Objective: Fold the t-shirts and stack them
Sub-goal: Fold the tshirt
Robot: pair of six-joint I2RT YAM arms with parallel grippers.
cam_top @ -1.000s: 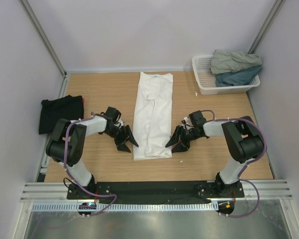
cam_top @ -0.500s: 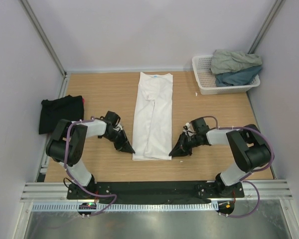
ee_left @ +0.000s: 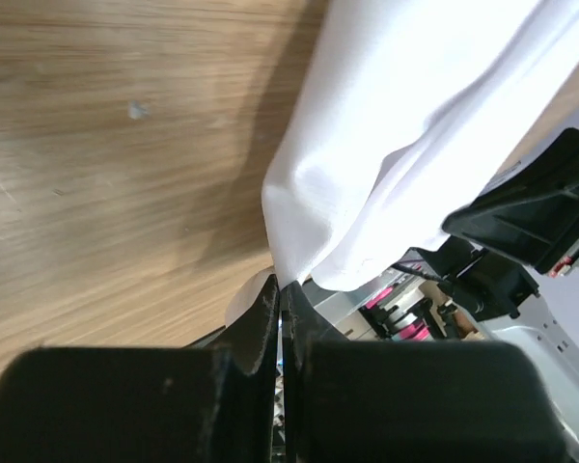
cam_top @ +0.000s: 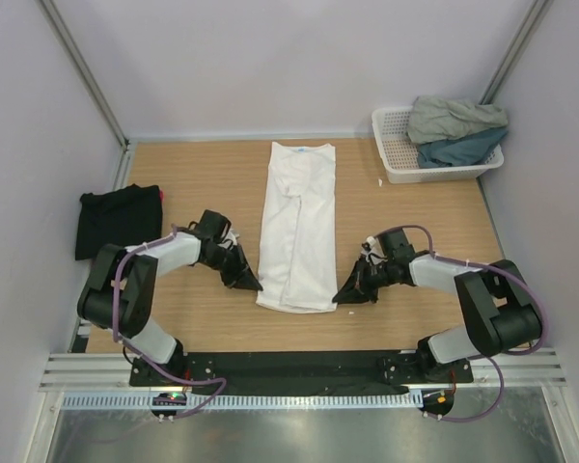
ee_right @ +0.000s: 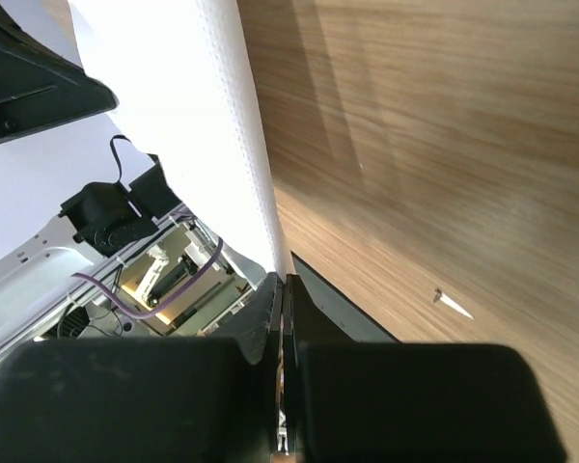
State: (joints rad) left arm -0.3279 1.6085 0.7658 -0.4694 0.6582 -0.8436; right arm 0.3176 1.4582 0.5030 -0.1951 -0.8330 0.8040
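A white t-shirt [cam_top: 297,217], folded into a long strip, lies down the middle of the table with its blue neck label at the far end. My left gripper [cam_top: 254,285] is shut on its near left corner, where the white cloth [ee_left: 367,154] hangs from the pinched tips [ee_left: 282,289]. On the near right corner my right gripper [cam_top: 340,297] is also shut, the white hem [ee_right: 222,145] running up from its tips [ee_right: 284,282]. A folded black t-shirt [cam_top: 118,218] rests at the left edge. Grey-green [cam_top: 454,116] and teal [cam_top: 463,149] t-shirts sit in the basket.
The white lattice basket [cam_top: 398,159] stands at the back right corner. Bare wooden tabletop [cam_top: 203,183] lies on either side of the white shirt. Grey walls close in the table on three sides, and a metal rail [cam_top: 299,371] runs along the near edge.
Both grippers went from open beside the shirt's near end to shut on its near corners. The near hem has lifted and puckered slightly.
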